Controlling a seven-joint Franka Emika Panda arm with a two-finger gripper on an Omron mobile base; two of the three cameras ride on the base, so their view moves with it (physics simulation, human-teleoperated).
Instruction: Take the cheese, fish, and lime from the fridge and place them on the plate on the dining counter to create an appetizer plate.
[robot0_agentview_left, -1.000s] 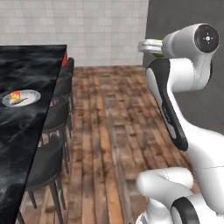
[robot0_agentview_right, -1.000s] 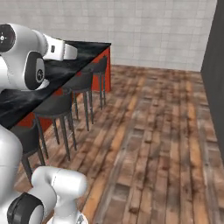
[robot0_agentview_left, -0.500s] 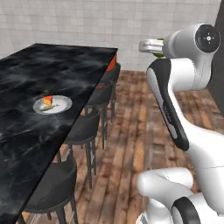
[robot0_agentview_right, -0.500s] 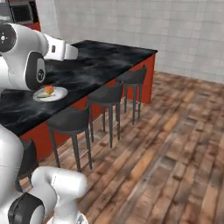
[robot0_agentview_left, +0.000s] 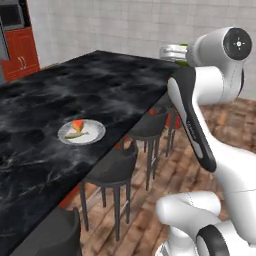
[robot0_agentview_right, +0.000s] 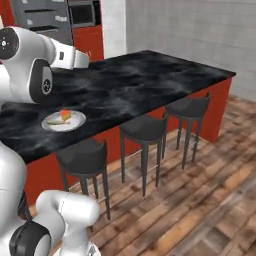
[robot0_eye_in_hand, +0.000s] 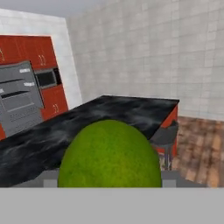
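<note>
A green lime (robot0_eye_in_hand: 109, 159) sits close in front of the hand camera, and my gripper (robot0_agentview_left: 173, 52) is shut on it, held high above the stools at the dining counter's (robot0_agentview_left: 60, 100) near edge. A sliver of the lime (robot0_agentview_left: 184, 62) shows under the hand. On the counter lies the light-grey plate (robot0_agentview_left: 95, 132). It carries the orange cheese wedge (robot0_agentview_left: 77, 124) and the slender fish (robot0_agentview_left: 76, 134). From the right, the plate (robot0_agentview_right: 75, 122) with the cheese (robot0_agentview_right: 65, 115) lies below and left of my hand. The grey fridge (robot0_agentview_right: 37, 22) stands far behind.
Black stools (robot0_agentview_right: 145, 131) line the counter's red base (robot0_agentview_right: 217, 107) along the wooden floor (robot0_agentview_right: 200, 200). Red cabinets (robot0_eye_in_hand: 39, 52) and a built-in oven (robot0_agentview_right: 82, 14) stand on the far wall. A white tiled wall (robot0_agentview_left: 125, 25) runs behind the counter's end.
The whole picture has shifted as the base turned toward the dining counter, so the counter and plate now lie more fully ahead. My gripper keeps the lime and its pose.
</note>
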